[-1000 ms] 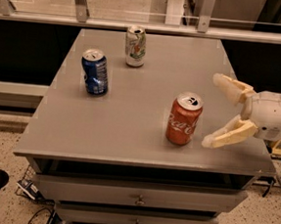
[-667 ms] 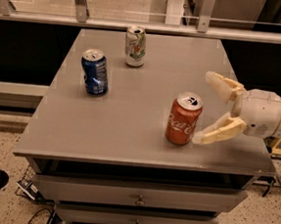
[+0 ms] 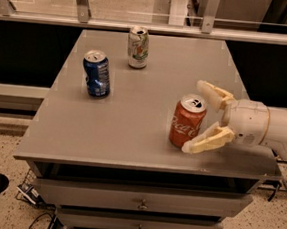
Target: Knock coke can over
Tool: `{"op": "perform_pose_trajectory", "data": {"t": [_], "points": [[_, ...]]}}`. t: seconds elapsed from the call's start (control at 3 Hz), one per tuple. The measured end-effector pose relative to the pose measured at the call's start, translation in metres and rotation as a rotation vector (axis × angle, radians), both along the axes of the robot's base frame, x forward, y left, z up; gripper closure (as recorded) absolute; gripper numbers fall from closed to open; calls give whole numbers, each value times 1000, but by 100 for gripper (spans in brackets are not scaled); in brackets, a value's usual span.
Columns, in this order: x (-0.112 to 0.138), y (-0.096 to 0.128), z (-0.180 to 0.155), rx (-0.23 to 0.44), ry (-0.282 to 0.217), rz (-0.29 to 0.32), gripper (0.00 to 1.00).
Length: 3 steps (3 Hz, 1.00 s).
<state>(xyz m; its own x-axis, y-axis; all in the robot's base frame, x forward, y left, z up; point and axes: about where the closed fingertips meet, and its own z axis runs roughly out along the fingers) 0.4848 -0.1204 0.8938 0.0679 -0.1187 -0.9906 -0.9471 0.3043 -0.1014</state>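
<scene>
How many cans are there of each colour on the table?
Red: 1, the coke can
Blue: 1, the blue can
White and green: 1, the white-and-green can
Total: 3 cans, all standing upright.
The gripper comes in from the right of the coke can, with its jaws open on either side of it.

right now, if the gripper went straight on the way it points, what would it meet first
The coke can. The gripper reaches in from the picture's right, open and pointing left, and the upright can stands right at its fingertips, apparently between them, though depth is hard to judge.
</scene>
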Motion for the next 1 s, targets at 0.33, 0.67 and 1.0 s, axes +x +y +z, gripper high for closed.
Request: {"op": "perform_pose_trajectory", "data": {"t": [0.33,0.67,1.0], "points": [[0,5,-19,-25,12,-2,18],[0,7,-18,-24,11,2,41],[0,10,-17,-25,10,6,64]]}}
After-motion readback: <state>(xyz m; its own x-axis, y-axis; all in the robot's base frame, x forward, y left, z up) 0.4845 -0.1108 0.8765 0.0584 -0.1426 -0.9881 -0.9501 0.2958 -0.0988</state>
